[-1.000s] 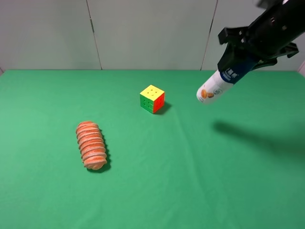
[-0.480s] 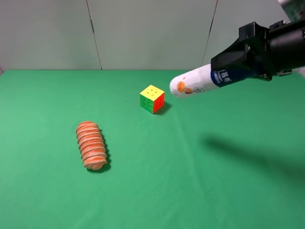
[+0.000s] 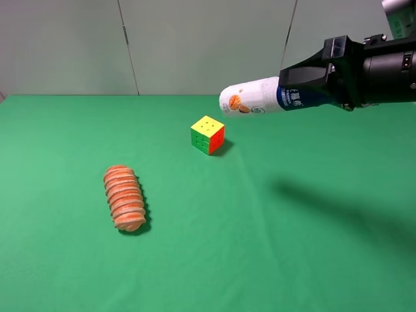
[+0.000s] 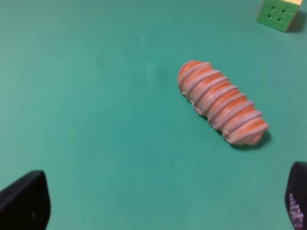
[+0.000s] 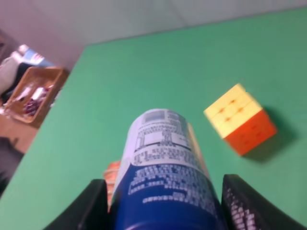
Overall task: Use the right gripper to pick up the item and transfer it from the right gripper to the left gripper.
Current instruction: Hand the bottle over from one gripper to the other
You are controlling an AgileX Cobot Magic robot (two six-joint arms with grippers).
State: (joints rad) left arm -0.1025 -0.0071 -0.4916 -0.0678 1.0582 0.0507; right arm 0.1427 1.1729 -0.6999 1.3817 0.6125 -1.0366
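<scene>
The item, a slim bottle point(image 3: 260, 96) with a white end bearing an orange picture and a dark blue upper label, is held nearly level high above the green table, its white end pointing left. My right gripper point(image 3: 311, 81) is shut on its blue part, reaching in from the right. In the right wrist view the bottle point(image 5: 163, 167) fills the gap between the two black fingers point(image 5: 242, 203). My left gripper does not show in the exterior view; in the left wrist view only its two black fingertips point(image 4: 24, 203) show, spread wide with nothing between them, above the table.
An orange ribbed roll point(image 3: 124, 197) lies on the left of the table, also in the left wrist view point(image 4: 222, 108). A multicoloured puzzle cube point(image 3: 207, 134) stands near the middle back, below the bottle's white end. A brown box point(image 5: 31, 93) stands beyond the table's left edge.
My right gripper has swung the bottle from hanging down at an angle to nearly level and carried it left and slightly up, over the cube.
</scene>
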